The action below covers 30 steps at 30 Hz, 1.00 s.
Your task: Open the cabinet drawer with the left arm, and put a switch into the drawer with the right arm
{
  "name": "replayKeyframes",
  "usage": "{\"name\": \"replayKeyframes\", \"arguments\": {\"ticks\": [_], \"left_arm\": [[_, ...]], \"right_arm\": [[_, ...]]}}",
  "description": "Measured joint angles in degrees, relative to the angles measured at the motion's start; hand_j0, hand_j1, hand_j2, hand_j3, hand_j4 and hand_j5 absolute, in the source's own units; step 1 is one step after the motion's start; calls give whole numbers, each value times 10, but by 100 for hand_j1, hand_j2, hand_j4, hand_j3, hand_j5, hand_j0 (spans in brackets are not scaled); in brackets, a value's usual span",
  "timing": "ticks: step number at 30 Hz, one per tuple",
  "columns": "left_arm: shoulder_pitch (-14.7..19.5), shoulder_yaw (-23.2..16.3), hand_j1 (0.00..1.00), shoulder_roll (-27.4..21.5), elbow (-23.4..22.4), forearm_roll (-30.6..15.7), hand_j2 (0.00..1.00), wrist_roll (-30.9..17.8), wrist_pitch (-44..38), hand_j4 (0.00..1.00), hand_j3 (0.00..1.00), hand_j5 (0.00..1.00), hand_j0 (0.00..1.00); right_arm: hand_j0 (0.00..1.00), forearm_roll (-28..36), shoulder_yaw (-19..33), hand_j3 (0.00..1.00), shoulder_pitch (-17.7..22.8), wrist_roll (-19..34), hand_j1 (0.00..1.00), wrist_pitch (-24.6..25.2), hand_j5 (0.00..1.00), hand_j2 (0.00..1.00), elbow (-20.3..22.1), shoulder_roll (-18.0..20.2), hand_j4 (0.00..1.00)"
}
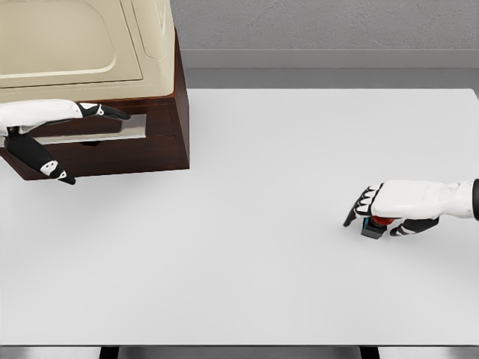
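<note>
Boxy red-topped switch point(374, 224), not yet hand-gripped point(395, 203)

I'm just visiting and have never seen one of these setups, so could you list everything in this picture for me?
table: one, white, fills most of the view
cabinet: one, dark brown wood with a cream top, far left corner of the table
drawer: one, in the cabinet front, showing a pale strip along its top edge
switch: one, small, dark with a red and blue part, on the table at the right, mostly hidden under the hand
wall: one, grey, behind the table
left hand: one, white with black fingers, at the drawer front, fingers spread
right hand: one, white with black fingers, over the switch, fingers still open on either side of it
</note>
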State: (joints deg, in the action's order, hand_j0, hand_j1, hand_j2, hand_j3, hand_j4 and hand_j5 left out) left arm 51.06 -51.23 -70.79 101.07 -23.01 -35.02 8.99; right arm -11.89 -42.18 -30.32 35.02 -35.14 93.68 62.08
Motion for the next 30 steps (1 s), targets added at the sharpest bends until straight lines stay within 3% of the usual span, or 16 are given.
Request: {"name": "replayKeyframes", "arguments": {"ticks": [10,17,20,23,30], "left_arm": [[-1,0,100,1,-1,1,100,0,1,100,100,100,100],[-6,0,100,-4,-2,0,100,0,1,100,100,100,100],[-39,10,100,-7,-4,-1,100,0,0,100,100,100,100],[-77,46,100,-7,-3,-13,100,1,-1,100,100,100,100],[-81,74,100,-8,-5,-3,100,0,-7,100,100,100,100]], "right_arm": [[69,0,1,69,-1,0,69,0,69,69,-12,2,69],[59,0,2,59,-3,0,59,0,59,59,-15,2,59],[56,0,2,56,-4,0,56,0,56,56,-15,2,56],[54,0,3,54,-4,0,54,0,54,54,-15,2,54],[51,1,5,51,-13,0,51,0,51,51,-20,1,51]]}}
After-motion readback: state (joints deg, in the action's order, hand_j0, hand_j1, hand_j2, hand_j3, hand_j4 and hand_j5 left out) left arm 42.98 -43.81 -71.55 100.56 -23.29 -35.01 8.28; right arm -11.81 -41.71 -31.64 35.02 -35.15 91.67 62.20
